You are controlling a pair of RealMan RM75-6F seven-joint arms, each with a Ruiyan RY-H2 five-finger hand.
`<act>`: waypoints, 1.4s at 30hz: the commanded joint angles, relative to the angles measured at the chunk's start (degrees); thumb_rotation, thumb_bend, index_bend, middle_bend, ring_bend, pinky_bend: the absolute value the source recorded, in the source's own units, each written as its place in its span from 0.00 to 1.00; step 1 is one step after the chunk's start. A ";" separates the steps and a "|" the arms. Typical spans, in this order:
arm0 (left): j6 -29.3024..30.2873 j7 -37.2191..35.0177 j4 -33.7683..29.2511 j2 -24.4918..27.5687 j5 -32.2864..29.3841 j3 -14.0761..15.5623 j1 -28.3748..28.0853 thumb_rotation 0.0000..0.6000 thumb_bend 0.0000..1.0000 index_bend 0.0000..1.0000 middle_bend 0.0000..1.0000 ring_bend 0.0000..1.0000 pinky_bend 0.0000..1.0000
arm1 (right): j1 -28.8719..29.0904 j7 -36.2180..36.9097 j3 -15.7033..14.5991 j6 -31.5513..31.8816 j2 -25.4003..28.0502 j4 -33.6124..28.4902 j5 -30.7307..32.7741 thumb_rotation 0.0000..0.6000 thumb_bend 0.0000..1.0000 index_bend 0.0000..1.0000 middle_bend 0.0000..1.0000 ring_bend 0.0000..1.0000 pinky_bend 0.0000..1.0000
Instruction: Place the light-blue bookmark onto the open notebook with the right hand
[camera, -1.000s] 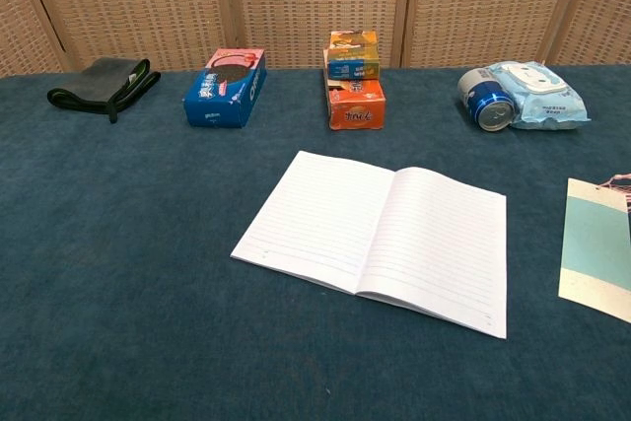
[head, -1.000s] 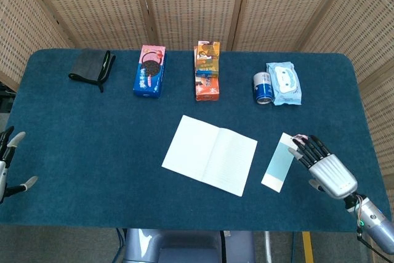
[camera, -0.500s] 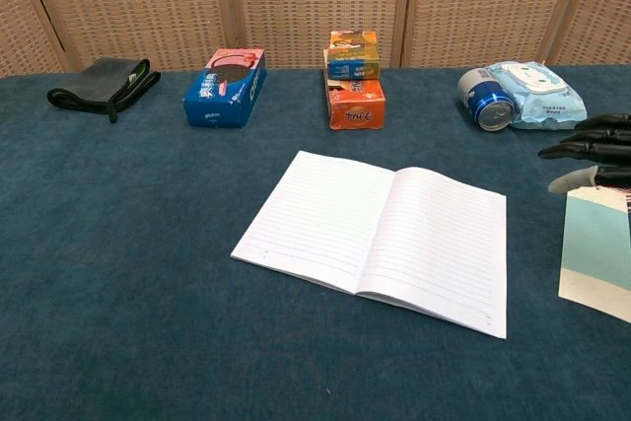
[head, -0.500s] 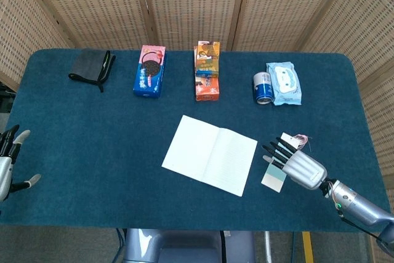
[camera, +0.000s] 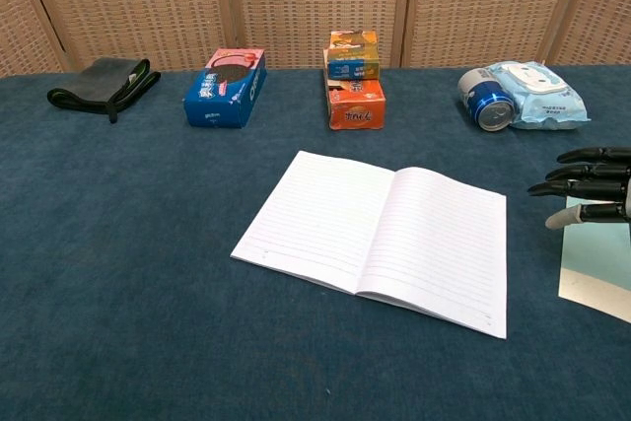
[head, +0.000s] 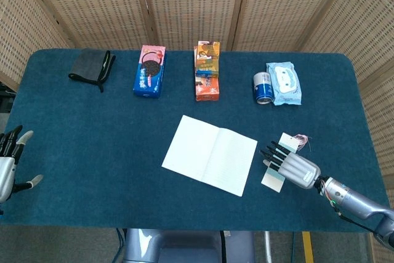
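The light-blue bookmark (head: 271, 178) lies flat on the blue table, just right of the open notebook (head: 209, 154). A pink tassel shows at the bookmark's far end. My right hand (head: 290, 164) hovers low over the bookmark's middle with fingers stretched out toward the notebook, holding nothing. In the chest view those fingers (camera: 582, 185) reach in from the right edge above the bookmark (camera: 596, 261), beside the notebook (camera: 380, 234). I cannot tell whether the hand touches the bookmark. My left hand (head: 7, 165) stays at the table's left edge, fingers apart and empty.
Along the back stand a black pouch (head: 90, 66), a blue cookie box (head: 149, 71), stacked orange boxes (head: 207, 71), a blue can (head: 263, 88) and a wipes pack (head: 284, 83). A wicker screen closes off the rear.
My right hand has slid left from the bookmark's right edge to over its middle, fingers now pointing at the notebook. The bookmark and notebook have not moved.
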 commanded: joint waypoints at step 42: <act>-0.50 1.32 -0.03 -0.65 -0.73 0.24 -0.30 1.00 0.00 0.00 0.00 0.00 0.00 | -1.09 10.12 -6.61 7.66 -12.36 23.62 2.56 1.00 0.00 0.39 0.00 0.00 0.00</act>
